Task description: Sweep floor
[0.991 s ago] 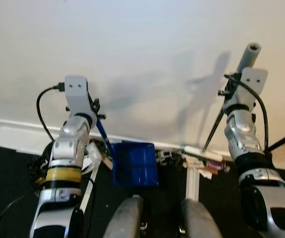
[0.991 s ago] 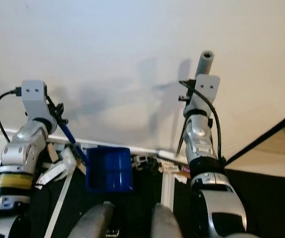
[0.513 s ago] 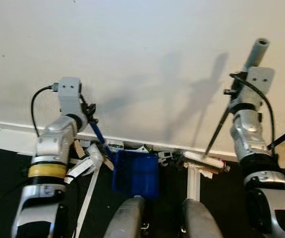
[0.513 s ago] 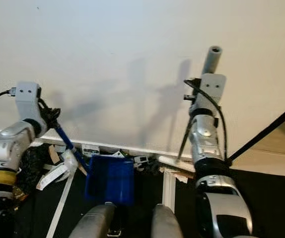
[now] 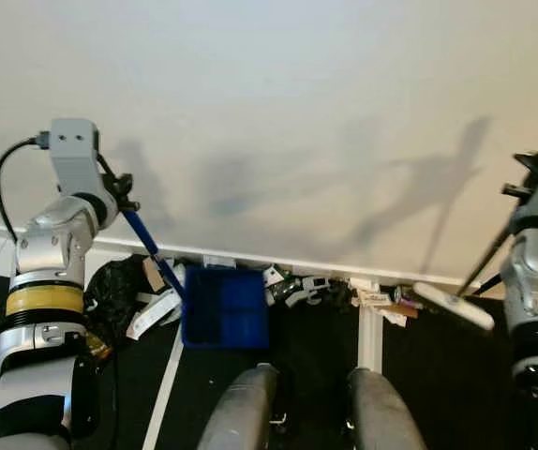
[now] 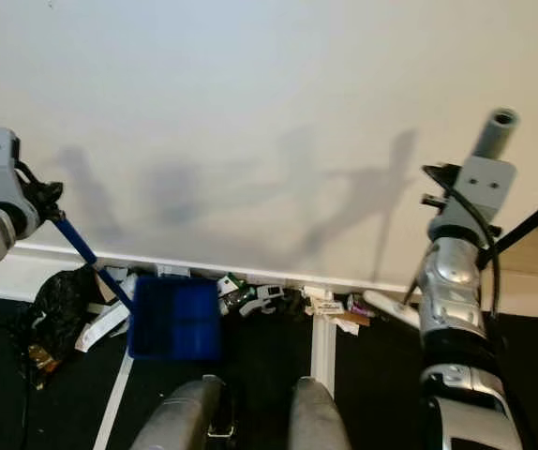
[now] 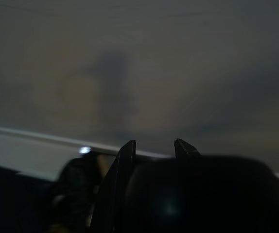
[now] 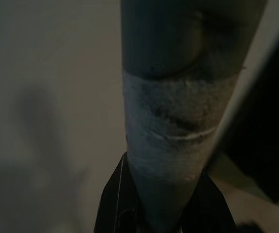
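A blue dustpan (image 5: 224, 307) rests on the black floor at the foot of the white wall. Its blue handle (image 5: 147, 246) slants up into my left gripper (image 5: 119, 190), which is shut on it. In the left wrist view the two black fingers (image 7: 125, 158) stand close around a dark shape. My right gripper (image 8: 161, 213) is shut on the grey broom handle (image 8: 178, 121); the handle's top (image 6: 496, 129) sticks up above my right wrist. The white broom head (image 5: 452, 305) lies on the floor right of the litter (image 5: 297, 284), which is strewn along the baseboard.
A crumpled black bag (image 5: 117, 286) and paper scraps lie left of the dustpan. White tape lines (image 5: 368, 342) cross the black floor. The white wall (image 5: 278, 122) closes off the front. My two grey legs (image 5: 236, 412) stand close below the dustpan.
My left arm has swung left, taking the dustpan a little left. My right arm has swung right, and the broom head has slid right, away from the white line.
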Robot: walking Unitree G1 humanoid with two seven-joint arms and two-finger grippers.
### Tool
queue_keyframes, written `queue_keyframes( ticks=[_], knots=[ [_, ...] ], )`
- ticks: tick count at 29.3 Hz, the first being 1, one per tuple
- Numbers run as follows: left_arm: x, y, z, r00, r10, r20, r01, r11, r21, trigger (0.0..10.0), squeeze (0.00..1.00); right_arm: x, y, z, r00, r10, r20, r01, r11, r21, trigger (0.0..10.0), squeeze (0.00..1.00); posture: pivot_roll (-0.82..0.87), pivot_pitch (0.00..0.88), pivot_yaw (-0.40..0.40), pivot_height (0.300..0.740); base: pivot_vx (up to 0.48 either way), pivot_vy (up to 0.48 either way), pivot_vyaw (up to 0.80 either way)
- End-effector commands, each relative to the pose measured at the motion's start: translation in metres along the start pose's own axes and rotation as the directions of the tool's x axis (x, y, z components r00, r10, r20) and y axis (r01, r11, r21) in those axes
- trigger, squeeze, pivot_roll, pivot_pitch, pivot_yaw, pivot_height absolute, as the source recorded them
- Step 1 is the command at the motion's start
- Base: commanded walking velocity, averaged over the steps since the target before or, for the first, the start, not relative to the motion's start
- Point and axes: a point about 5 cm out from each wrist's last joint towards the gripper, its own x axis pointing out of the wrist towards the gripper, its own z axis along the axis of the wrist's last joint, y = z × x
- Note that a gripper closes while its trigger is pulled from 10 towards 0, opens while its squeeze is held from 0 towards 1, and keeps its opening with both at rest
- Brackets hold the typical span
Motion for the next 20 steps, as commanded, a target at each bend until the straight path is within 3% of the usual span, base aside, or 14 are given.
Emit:
queue_keyframes(
  ticks=[1,6,15,16,17,18,20],
  knots=[
    [-0.002,0.017,0.003,0.997,0.083,0.001,-0.083,0.994,0.072,10.0,0.0,0.003,-0.014,0.006,0.998,-0.062,0.033,0.063,0.998,-0.026,10.0,0.0,-0.04,0.165,0.114,0.74,0.0,0.0,0.0],
    [-0.002,0.023,0.0,0.994,0.107,0.0,-0.106,0.988,0.108,10.0,0.0,0.005,-0.02,0.007,0.994,-0.099,0.046,0.1,0.995,-0.016,10.0,0.0,-0.03,0.186,0.134,0.74,0.0,0.0,0.0],
    [-0.004,0.033,-0.002,0.996,0.092,0.0,-0.092,0.991,0.099,10.0,0.0,0.014,-0.028,0.036,0.961,-0.206,0.183,0.211,0.978,-0.008,10.0,0.0,0.0,0.225,0.16,0.74,0.0,0.0,0.0],
    [-0.005,0.032,-0.003,0.997,0.073,0.0,-0.073,0.995,0.067,10.0,0.0,0.018,-0.025,0.029,0.97,-0.206,0.126,0.202,0.978,0.046,10.0,0.0,0.01,0.236,0.167,0.74,0.0,0.0,0.0],
    [-0.005,0.032,-0.003,0.997,0.073,0.0,-0.073,0.995,0.067,10.0,0.0,0.018,-0.025,0.029,0.97,-0.206,0.126,0.202,0.978,0.046,10.0,0.0,0.01,0.236,0.167,0.74,0.0,0.0,0.0],
    [-0.007,0.03,-0.003,0.999,0.045,0.009,-0.045,0.998,0.045,10.0,0.0,0.022,-0.02,0.022,0.981,-0.186,0.047,0.179,0.975,0.134,10.0,0.0,0.03,0.241,0.168,0.74,0.0,0.0,0.0],
    [-0.009,0.025,-0.002,1.0,0.014,0.018,-0.015,0.999,0.04,10.0,0.0,0.025,-0.012,0.02,0.988,-0.156,-0.005,0.153,0.964,0.215,10.0,0.0,0.03,0.242,0.167,0.74,0.0,0.0,0.0]
  ],
)
